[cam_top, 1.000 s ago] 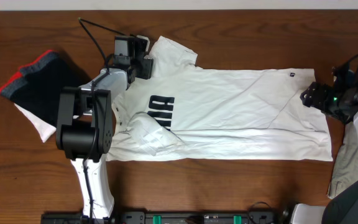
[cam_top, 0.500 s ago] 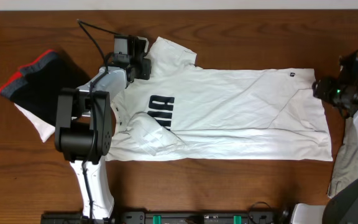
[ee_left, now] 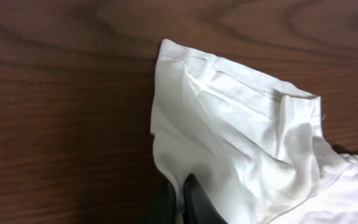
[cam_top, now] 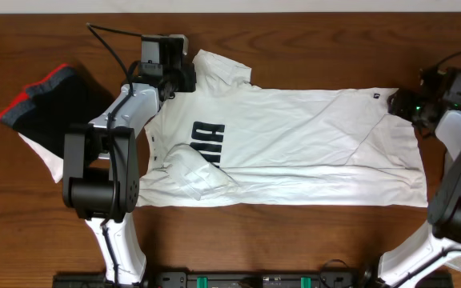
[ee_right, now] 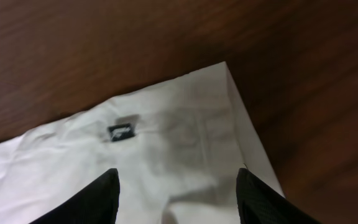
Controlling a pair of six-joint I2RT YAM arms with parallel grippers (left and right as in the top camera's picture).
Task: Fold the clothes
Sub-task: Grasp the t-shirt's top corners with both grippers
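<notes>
The white T-shirt (cam_top: 294,144) with black lettering (cam_top: 208,142) lies spread across the table, its collar end to the left. My left gripper (cam_top: 184,76) is shut on the far-left sleeve, and the cloth is pinched between the fingertips (ee_left: 178,188). My right gripper (cam_top: 402,104) hangs open over the shirt's far right hem corner. Its fingers (ee_right: 104,190) straddle white cloth (ee_right: 185,149) just below the small dark tag (ee_right: 121,132). A black red-trimmed garment (cam_top: 50,104) lies at the left.
A white cloth (cam_top: 45,158) pokes out from under the black garment. The left arm's body (cam_top: 106,172) stands over the shirt's left edge. Bare wood (cam_top: 294,48) runs behind the shirt, and the table's front edge (cam_top: 254,268) lies below it.
The left gripper closed on the sleeve and drew it slightly left and back. The right gripper moved back and down to the hem corner near the tag.
</notes>
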